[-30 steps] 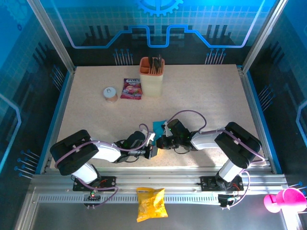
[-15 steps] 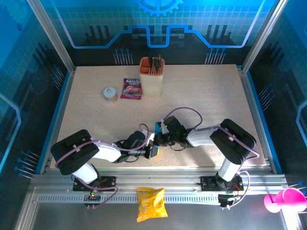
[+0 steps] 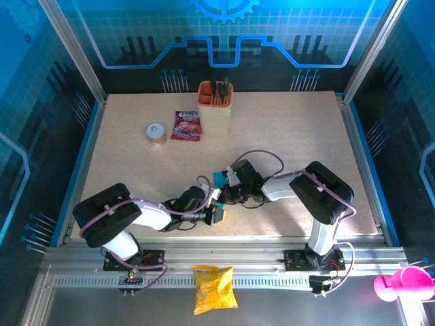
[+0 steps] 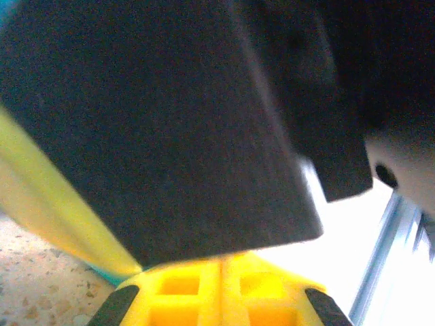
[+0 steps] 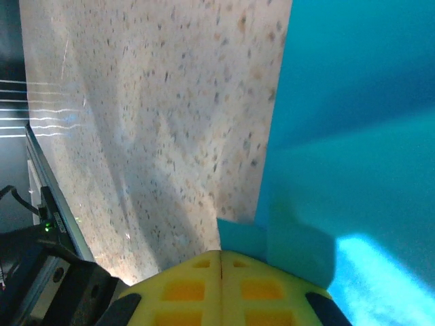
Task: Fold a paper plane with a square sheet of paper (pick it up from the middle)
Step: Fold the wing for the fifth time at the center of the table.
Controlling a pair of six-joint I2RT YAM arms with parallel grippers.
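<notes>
I have the blue sheet of paper (image 3: 219,178) lying on the bench (image 3: 292,136) near its front middle, 1 corner poking out behind the right end effector (image 3: 228,195). On the right wrist camera the sheet (image 5: 353,136) spreads flat, and its edge runs down to the yellow fingertips (image 5: 183,288). Those are pressed together, though I cannot tell whether they pinch the paper. The left end effector (image 3: 216,212) sits just beside it, fingers likewise together, facing the other's dark body. At the back stand 1 beige cup (image 3: 215,109), 1 pink packet (image 3: 186,125) and 1 small round tub (image 3: 157,134). A yellow snack bag (image 3: 214,288) lies on the front rail.
</notes>
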